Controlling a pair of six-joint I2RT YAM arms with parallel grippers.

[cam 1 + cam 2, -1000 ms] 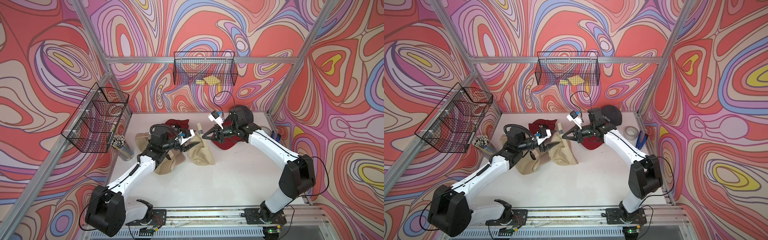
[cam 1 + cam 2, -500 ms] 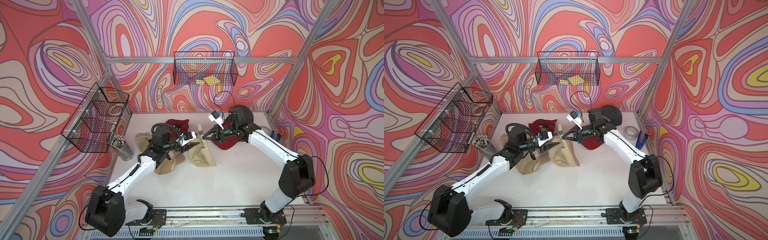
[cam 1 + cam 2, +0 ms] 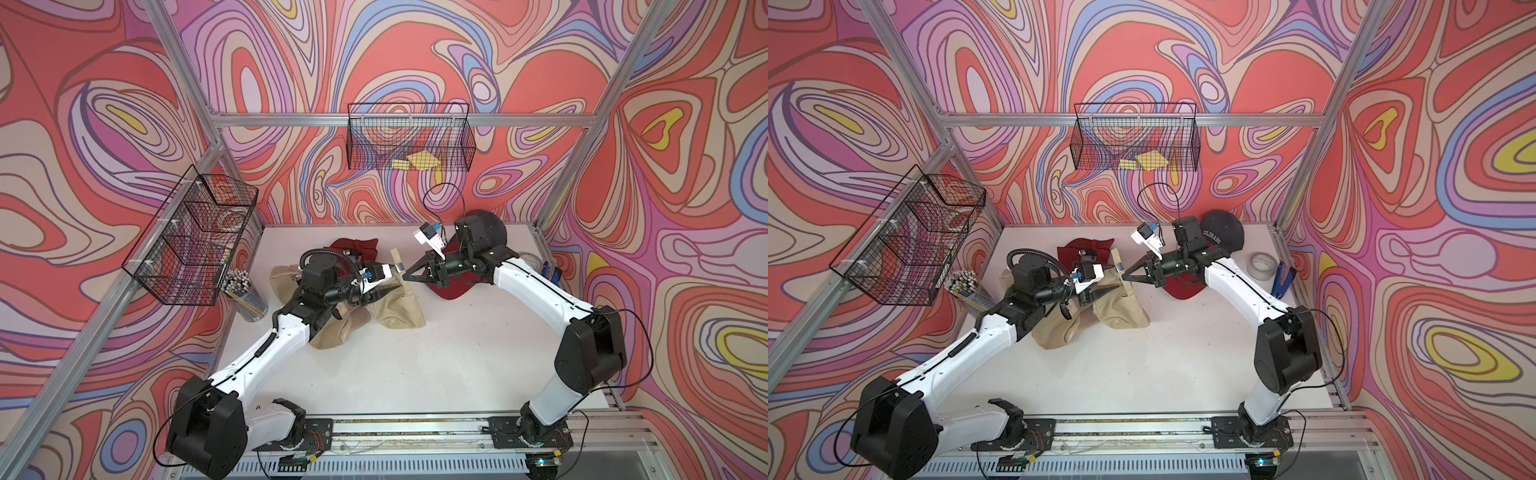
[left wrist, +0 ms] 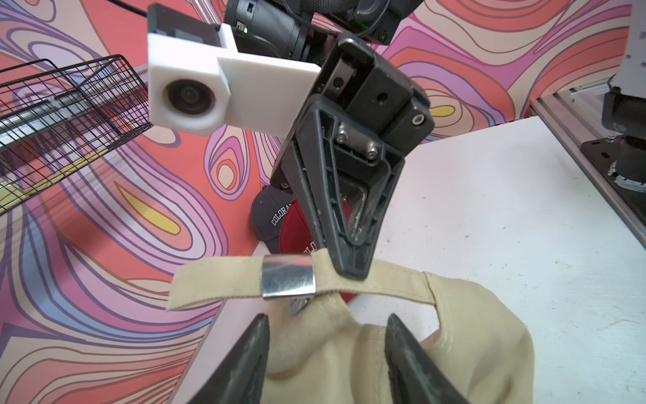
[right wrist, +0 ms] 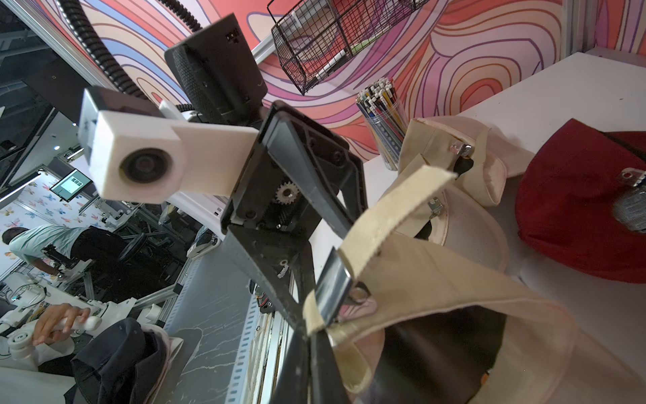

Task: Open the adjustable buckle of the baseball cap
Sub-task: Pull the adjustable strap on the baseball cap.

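Standing at the rail, I see the right fingers (image 4: 349, 269) closed, pinching the tan fabric strap (image 4: 216, 280) just beside the shiny metal slide buckle (image 4: 288, 280). They hold it off the white worktop (image 3: 415, 374). The floppy beige cotton baseball cap (image 4: 472, 332) hangs from that strap, near the middle of the far half.

The left fingers (image 4: 327, 318) stand apart with nothing pinched that I can see. In a top view the buckle lies at about 12 to 1 o'clock from them, near but not touching. The right arm comes in from 3 o'clock. The strap's long axis runs roughly 12 to 6, with its free end towards 12. I reckon the left arm is the one free to work the buckle along that line.

Counting:
- One buckle is in play.
- There are two more beige caps (image 3: 336, 328), I think, though the heap overlaps.
- There are two red caps, one dark (image 3: 353, 249) at 12 o'clock and one brighter (image 3: 451, 293) under the right arm.
- There is one navy lettered cap (image 3: 1221, 232).
- There are two black wire baskets (image 3: 409, 141).
- There is one clear jar of pencils (image 3: 245, 295).
- There is one tape roll (image 3: 1260, 266).
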